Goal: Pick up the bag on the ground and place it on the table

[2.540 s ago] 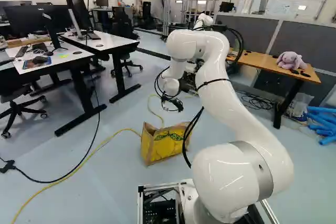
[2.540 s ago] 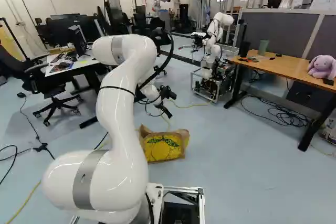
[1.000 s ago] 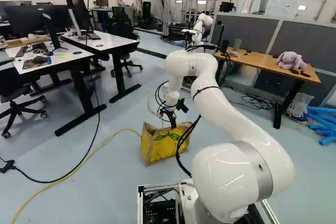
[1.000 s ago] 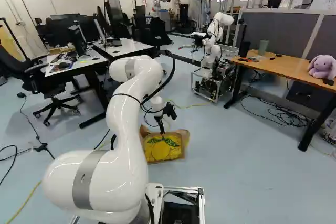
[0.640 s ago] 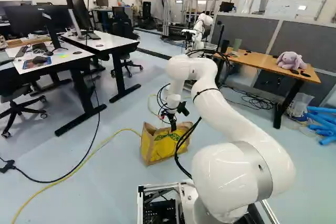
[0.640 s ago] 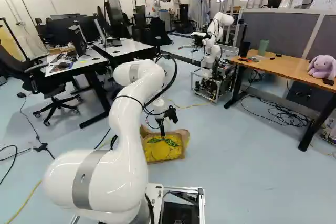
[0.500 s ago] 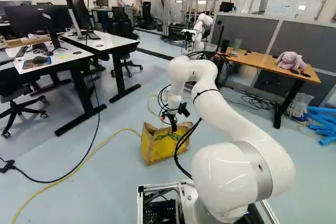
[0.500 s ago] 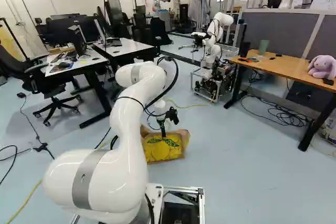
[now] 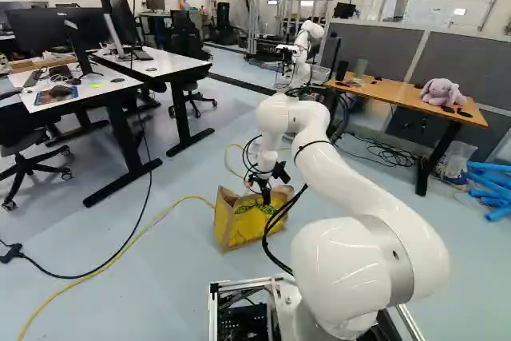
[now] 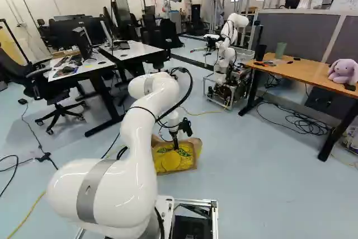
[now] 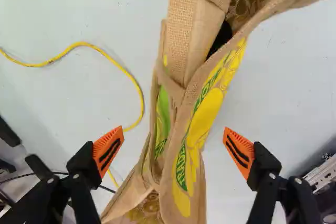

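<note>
The wrist view is showing the gripper (image 11: 174, 148) straddling the bag (image 11: 199, 119), its two fingers standing well apart, one on each side, gripping nothing. The bag's long axis is running away ahead between them, crosswise to the line of closing, so a straight squeeze would probably be catching both upper edges; how deep the tips are reaching, I can't tell. In the left base view the bag is standing on the floor (image 9: 160, 253), just below the centre of the frame, a yellow cable (image 9: 172, 208) trailing beside it. A wooden table (image 10: 296, 70), perhaps the goal, is standing in the upper right of the right base view, with a plush rabbit (image 10: 343, 72) sitting on it. White desks (image 9: 162, 67) are filling the upper left of the left base view.
</note>
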Controlling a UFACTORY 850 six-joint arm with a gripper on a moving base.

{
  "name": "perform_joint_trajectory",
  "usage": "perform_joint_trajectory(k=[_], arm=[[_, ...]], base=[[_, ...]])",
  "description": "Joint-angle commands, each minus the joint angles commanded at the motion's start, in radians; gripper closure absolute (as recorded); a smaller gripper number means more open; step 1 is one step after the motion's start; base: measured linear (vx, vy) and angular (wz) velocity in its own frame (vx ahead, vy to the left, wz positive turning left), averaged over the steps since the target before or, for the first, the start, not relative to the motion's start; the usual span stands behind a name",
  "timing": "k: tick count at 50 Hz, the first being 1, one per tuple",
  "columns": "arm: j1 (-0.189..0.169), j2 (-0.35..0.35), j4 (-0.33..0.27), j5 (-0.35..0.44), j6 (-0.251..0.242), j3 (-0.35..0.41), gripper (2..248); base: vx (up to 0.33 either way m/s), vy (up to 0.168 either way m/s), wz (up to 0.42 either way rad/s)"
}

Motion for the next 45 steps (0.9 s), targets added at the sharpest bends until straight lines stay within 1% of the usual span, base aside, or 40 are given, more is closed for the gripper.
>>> perform_joint_trajectory(k=[45], arm=[[-0.001,-0.174,0.000,0.000,0.000,-0.171,3]], base=[[0.000,0.000,0.000]])
